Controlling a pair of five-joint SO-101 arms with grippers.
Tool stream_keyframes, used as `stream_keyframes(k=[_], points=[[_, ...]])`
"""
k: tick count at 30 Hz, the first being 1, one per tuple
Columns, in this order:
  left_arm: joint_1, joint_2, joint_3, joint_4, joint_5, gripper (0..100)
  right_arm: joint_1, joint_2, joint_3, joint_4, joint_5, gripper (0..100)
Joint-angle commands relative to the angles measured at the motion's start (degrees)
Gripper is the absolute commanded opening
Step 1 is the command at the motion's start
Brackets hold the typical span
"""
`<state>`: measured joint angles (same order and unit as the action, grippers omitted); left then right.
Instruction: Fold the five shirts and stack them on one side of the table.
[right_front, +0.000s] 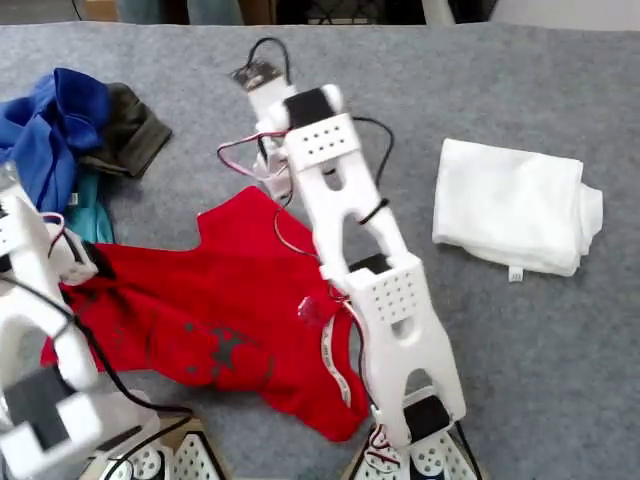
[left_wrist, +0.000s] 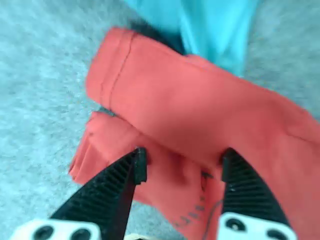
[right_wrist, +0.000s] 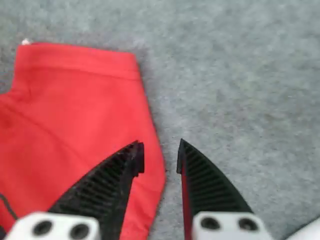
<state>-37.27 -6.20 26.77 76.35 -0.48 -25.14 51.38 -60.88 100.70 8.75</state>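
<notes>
Two grippers work on one red shirt (right_front: 210, 300), which lies spread and rumpled across the lower left and centre of the high view. The left gripper (left_wrist: 182, 157) stands wide open with its jaws still moving above the red cloth near a sleeve; it grips nothing. The right gripper (right_wrist: 160, 152) is open only a little, and the shirt's edge runs into the narrow gap between its jaws, with grey table (right_wrist: 240, 75) on the other side.

In the high view the left arm (right_front: 40, 300) rises from the lower left corner, and the right arm (right_front: 350, 230) stretches from bottom centre towards top centre. A teal shirt (right_front: 88, 212) lies just beside the red sleeve. Above it, at upper left, a blue shirt (right_front: 50, 125) and a dark shirt (right_front: 130, 125) sit bunched together. A folded white shirt (right_front: 510, 205) rests well apart at the right.
</notes>
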Motion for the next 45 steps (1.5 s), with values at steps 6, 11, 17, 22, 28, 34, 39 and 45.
stream_keyframes(k=[6,11,17,22,28,34,39,45], points=[[-1.7,17.2,-5.1,-1.1,-4.6,2,-2.3,5.8,0.0,0.4,-0.4,12.2],[-5.3,21.1,-9.7,3.8,-6.7,3,-2.3,8.9,0.0,0.4,-0.4,12.0],[-7.2,20.3,-10.9,9.1,-12.7,3,-2.3,8.7,0.0,0.4,-0.4,4.3],[-7.3,19.3,-10.2,11.1,-14.6,3,-2.4,8.5,0.7,0.4,-0.5,2.4],[-7.0,19.1,-10.2,13.5,-15.0,3,-3.3,8.2,1.7,0.5,-0.5,1.8],[-7.5,19.1,-10.2,14.4,-19.6,3,-3.9,2.0,7.0,0.5,-7.6,14.3],[-7.9,19.1,-10.2,14.7,-19.8,3,-3.9,-2.8,15.6,0.5,-8.2,27.0],[-7.8,19.1,-10.2,14.7,-19.8,3,-6.2,-7.8,24.7,0.4,-8.2,23.6]])
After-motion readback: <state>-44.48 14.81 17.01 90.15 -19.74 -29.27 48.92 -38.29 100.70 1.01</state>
